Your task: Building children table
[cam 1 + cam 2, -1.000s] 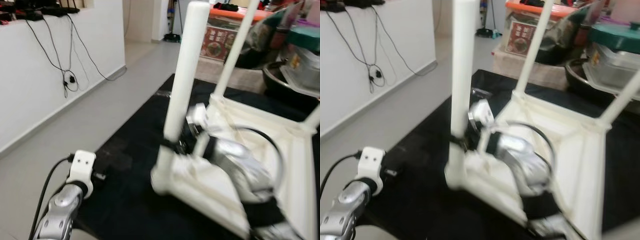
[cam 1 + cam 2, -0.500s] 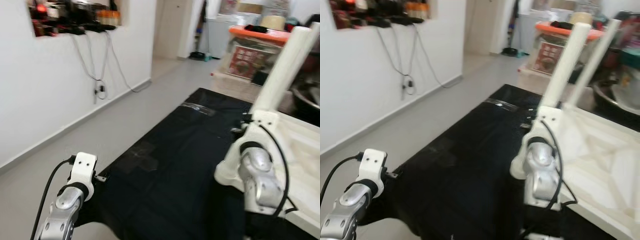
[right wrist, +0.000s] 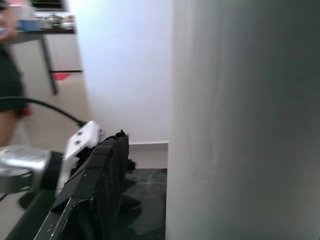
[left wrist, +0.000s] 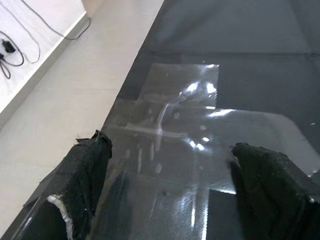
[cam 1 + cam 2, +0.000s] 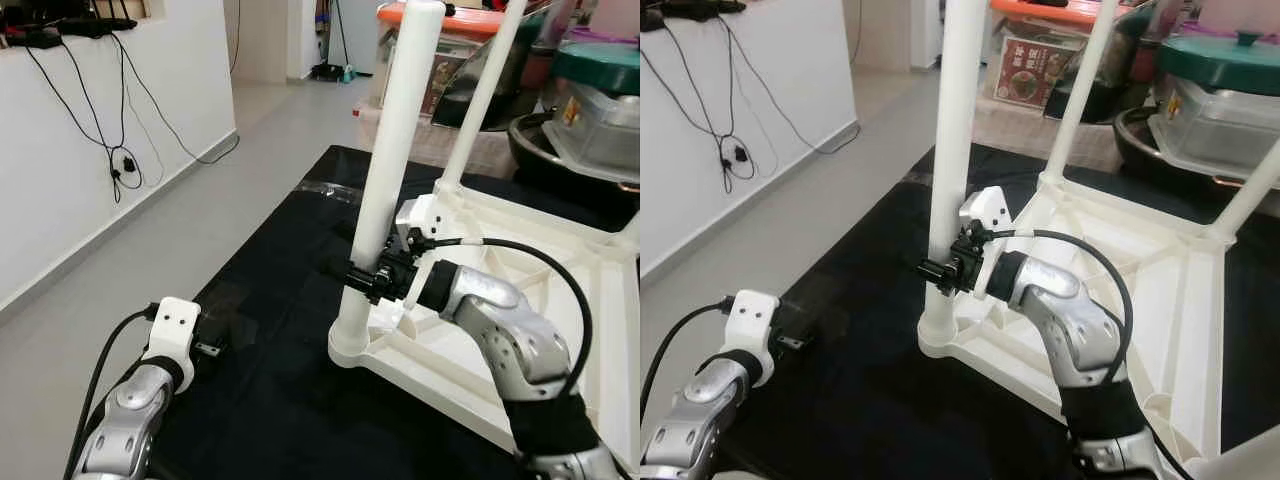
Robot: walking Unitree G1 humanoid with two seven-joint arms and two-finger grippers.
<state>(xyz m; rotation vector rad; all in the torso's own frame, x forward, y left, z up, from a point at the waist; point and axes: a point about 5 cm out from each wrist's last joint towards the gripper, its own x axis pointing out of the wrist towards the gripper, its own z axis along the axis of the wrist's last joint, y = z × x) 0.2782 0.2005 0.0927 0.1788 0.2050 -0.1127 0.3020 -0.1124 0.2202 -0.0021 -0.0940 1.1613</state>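
Note:
A white plastic children's table (image 5: 520, 215) lies upside down on a black mat (image 5: 270, 250), its legs pointing up. My right gripper (image 5: 362, 279) is open around the lower part of the nearest leg (image 5: 395, 150), just above the socket at the table's corner. In the right wrist view that leg (image 3: 240, 120) stands close beside one black finger (image 3: 95, 195); the other finger is hidden behind it. A second leg (image 5: 482, 95) rises further back. My left gripper (image 4: 175, 185) hangs open low over the mat's left edge, holding nothing.
A white wall with dangling cables (image 5: 120, 155) runs along the left, with grey floor (image 5: 150, 230) between it and the mat. Boxes, a lidded container (image 5: 600, 85) and pots crowd the back right. A patch of clear tape (image 4: 175, 120) shines on the mat.
The head view swung left and then back, so the whole picture shifted. My right gripper stays at the near leg, now sharply in view. The left arm has hardly moved.

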